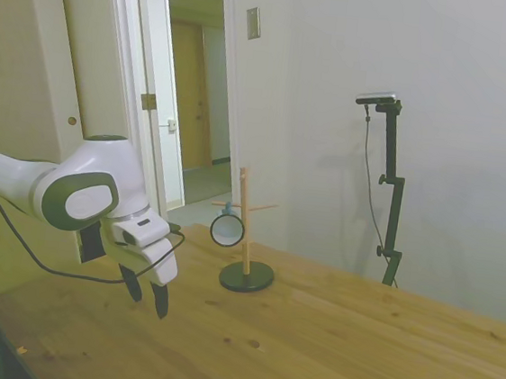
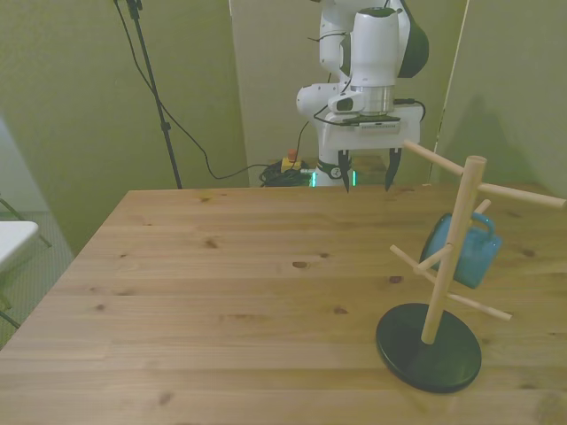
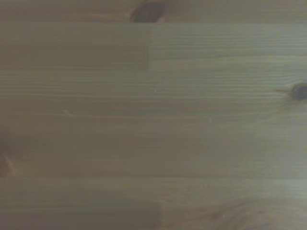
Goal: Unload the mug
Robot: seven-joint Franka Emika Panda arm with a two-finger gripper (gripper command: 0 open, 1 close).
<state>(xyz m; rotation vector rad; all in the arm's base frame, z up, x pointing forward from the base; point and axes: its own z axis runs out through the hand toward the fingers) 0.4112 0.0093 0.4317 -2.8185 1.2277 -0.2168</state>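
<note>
The pale teal mug [image 2: 462,251] hangs by its handle on a peg of the wooden stand [image 2: 452,257] with a black round base, at the front view's right. In the side view the mug [image 1: 227,229] shows its whitish inside, hanging on the stand [image 1: 246,234] past the gripper. My gripper [image 2: 366,176] hovers above the table's far edge, well away from the mug, open and with nothing between its fingers. The gripper [image 1: 145,292] also appears low over the table in the side view. Only bare wooden planks fill the wrist view.
The wooden table [image 2: 221,292] stretches wide around the stand. A door [image 1: 165,117] stands ajar behind the table in the side view. Cables [image 2: 186,133] hang behind the table's far edge.
</note>
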